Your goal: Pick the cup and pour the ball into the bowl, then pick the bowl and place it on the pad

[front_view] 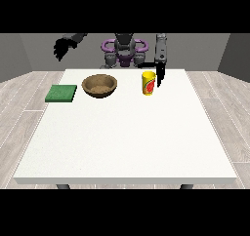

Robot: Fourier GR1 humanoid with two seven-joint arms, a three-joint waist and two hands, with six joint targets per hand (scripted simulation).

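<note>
From the front view, the hand at the view's right (159, 75) hangs fingers-down just beside the yellow cup with a red label (148, 83), fingers straight and holding nothing. Beyond the cup from it sit the brown wooden bowl (99, 85) and green square pad (61, 93) (on the white table (127, 137)). The hand at the view's left (61, 48) hovers raised, away from these; its fingers' state I cannot tell.

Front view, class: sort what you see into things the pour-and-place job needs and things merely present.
Needed for the job:
yellow cup with a red label
brown wooden bowl
green square pad
black hand at the view's right, beside the cup

Merely present:
large white table
black hand at the view's left, raised
</note>
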